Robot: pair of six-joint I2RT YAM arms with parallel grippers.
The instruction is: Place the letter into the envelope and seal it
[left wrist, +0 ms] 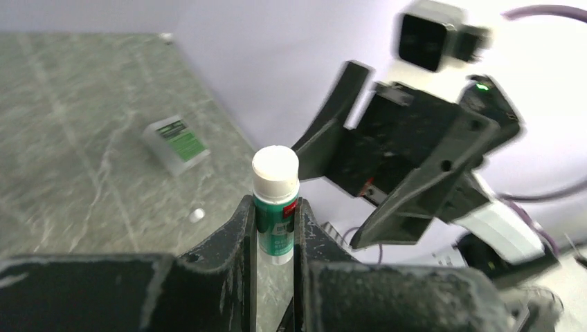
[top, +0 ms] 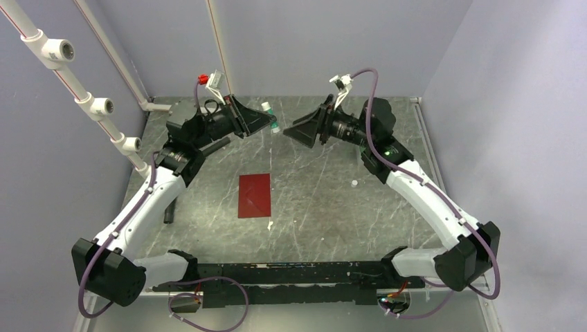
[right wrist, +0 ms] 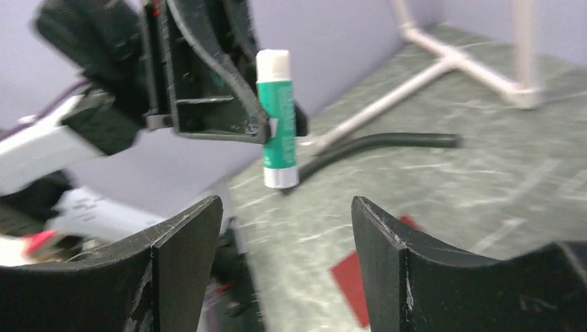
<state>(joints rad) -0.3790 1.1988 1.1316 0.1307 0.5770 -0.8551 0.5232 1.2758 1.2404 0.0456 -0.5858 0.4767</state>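
Note:
The dark red envelope [top: 254, 196] lies flat on the table's middle as a plain rectangle; a corner of it shows in the right wrist view [right wrist: 349, 280]. The letter is not in view. My left gripper [top: 266, 119] is raised at the back and shut on a green glue stick with a white cap [left wrist: 275, 187], held upright between its fingers [left wrist: 239, 235]. The glue stick also shows in the right wrist view [right wrist: 277, 117]. My right gripper [right wrist: 284, 204] is open and empty, facing the glue stick from a short distance [top: 294, 133].
A small white-and-green box [left wrist: 176, 142] lies on the table at the back. A small white cap [top: 354, 184] lies right of the envelope. Black tubes [top: 214, 145] [top: 168, 211] lie on the left. White pipes [top: 90, 104] run along the left wall.

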